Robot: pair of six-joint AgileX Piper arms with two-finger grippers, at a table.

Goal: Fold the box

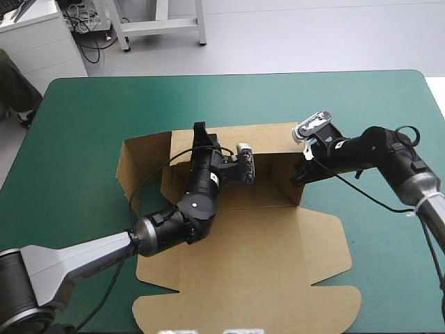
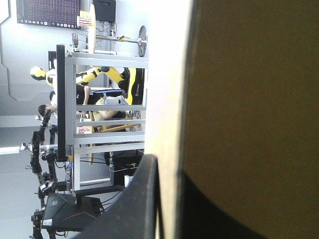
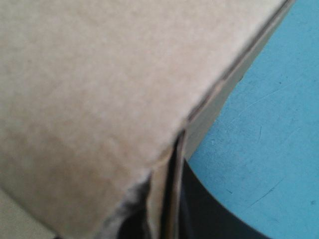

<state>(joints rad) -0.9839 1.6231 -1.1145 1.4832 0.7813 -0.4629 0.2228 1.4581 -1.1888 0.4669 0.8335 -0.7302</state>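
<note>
I see the brown box [image 1: 243, 257] mid-table on the teal-green cover [image 1: 83, 118], far walls raised, lid flat toward the near edge. My left gripper [image 1: 201, 133] clamps the far wall, and my right gripper [image 1: 300, 177] pinches the right wall.

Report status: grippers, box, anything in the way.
Left gripper shut on the box, far wall. Right gripper shut on its right wall. Walls partly raised, lid flat. No obstruction in view.
</note>
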